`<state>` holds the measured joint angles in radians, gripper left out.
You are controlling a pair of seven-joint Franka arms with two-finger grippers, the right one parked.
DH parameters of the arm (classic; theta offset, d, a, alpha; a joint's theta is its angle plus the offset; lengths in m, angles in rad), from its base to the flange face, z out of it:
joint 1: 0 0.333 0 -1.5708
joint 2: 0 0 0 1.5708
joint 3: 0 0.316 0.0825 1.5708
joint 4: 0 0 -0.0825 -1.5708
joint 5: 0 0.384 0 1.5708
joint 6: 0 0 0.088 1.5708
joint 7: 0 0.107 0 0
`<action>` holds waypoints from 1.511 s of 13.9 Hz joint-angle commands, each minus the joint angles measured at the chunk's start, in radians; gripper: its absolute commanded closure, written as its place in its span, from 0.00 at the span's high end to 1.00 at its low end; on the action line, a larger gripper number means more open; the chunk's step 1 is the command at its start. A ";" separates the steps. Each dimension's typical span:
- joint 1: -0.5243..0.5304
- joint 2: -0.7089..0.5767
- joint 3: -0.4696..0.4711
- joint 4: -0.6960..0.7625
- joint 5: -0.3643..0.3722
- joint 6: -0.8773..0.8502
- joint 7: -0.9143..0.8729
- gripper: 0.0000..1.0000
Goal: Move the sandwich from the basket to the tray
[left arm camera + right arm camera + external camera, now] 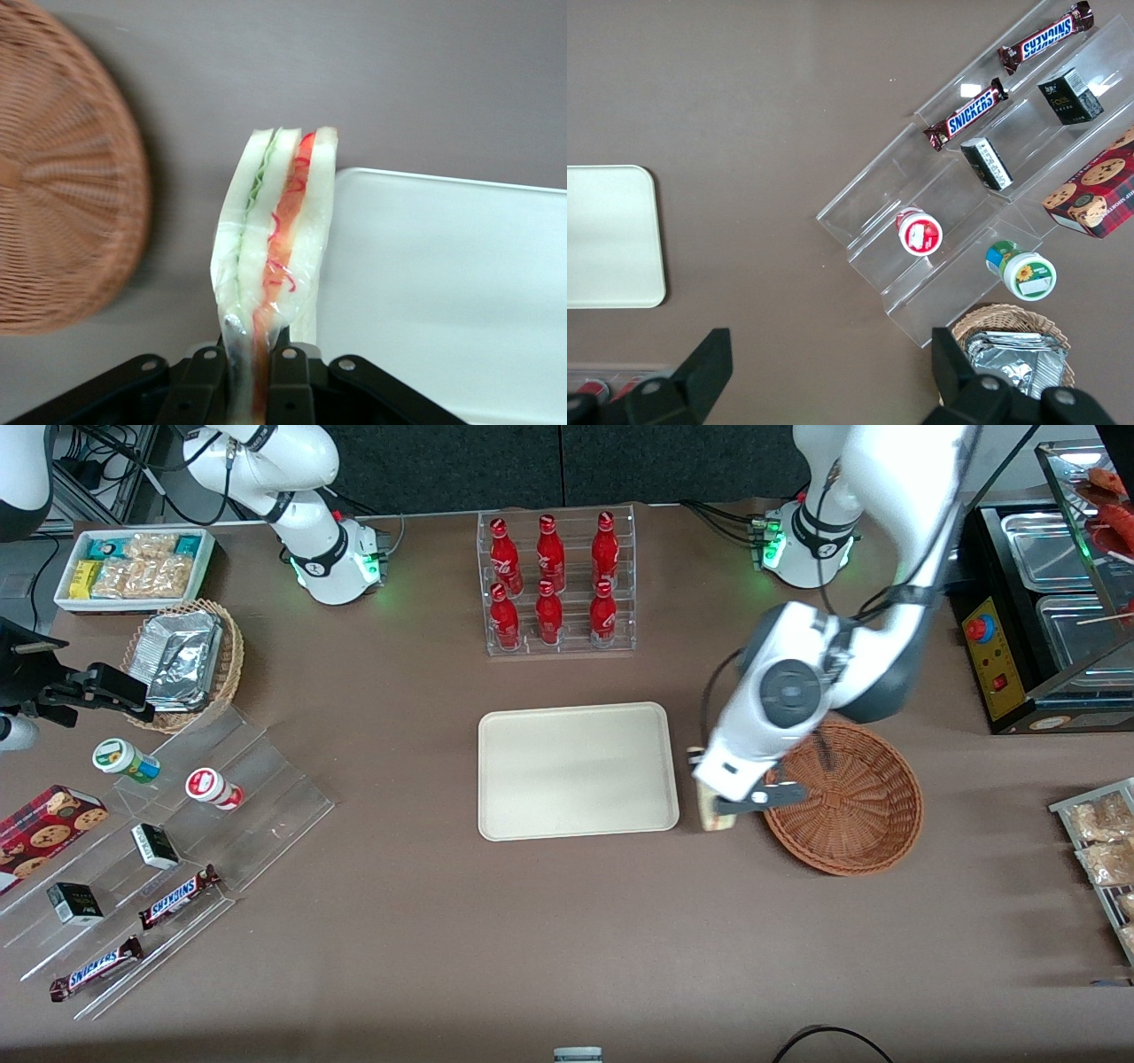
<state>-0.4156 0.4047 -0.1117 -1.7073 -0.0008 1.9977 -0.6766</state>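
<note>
Progress: sandwich point(279, 239) is out of the basket point(855, 802) and in the air, so the lift is done; by my reckoning I am past the halfway mark.
Hold: my gripper point(252, 367) is pinched tight on the sandwich from above, the bread layers and red and green filling reaching down below my fingers point(288, 381).
Position: I hang over the bare strip of table point(549, 921) between the basket and the tray point(576, 771), just beside the tray's rim on the working arm's side, the basket close by.
Basket: nothing else shows in it from the front.
Remaining: carry across onto the tray, come down, let go, back off.
Tray: its surface shows bare cream, with nothing lying on it, so any spot looks usable.
Surroundings: rack of red bottles point(556, 584) stands farther from the front camera than the tray, well apart from my path; tan basket of foil packets point(182, 660), snack bin point(133, 567) and clear stepped display point(177, 841) with candy bars lie toward the parked arm's end.
Obstacles: nothing stands between me and the tray; only its low rim needs clearing.
</note>
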 commanded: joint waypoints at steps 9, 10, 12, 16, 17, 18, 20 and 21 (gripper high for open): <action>-0.271 0.298 0.018 0.316 0.013 -0.019 -0.209 0.00; -0.276 0.307 0.018 0.324 0.013 -0.019 -0.207 0.00; -0.290 0.316 0.018 0.327 0.015 -0.019 -0.193 0.00; -0.313 0.344 0.017 0.330 0.047 -0.019 -0.202 0.00; -0.318 0.347 0.017 0.330 0.048 -0.019 -0.205 0.00; -0.324 0.355 0.018 0.330 0.048 -0.017 -0.207 0.00; -0.327 0.359 0.018 0.330 0.050 -0.017 -0.209 0.00; -0.330 0.365 0.020 0.330 0.050 -0.017 -0.210 0.00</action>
<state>-0.7239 0.7462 -0.1083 -1.4170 0.0320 1.9981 -0.8693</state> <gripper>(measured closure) 0.846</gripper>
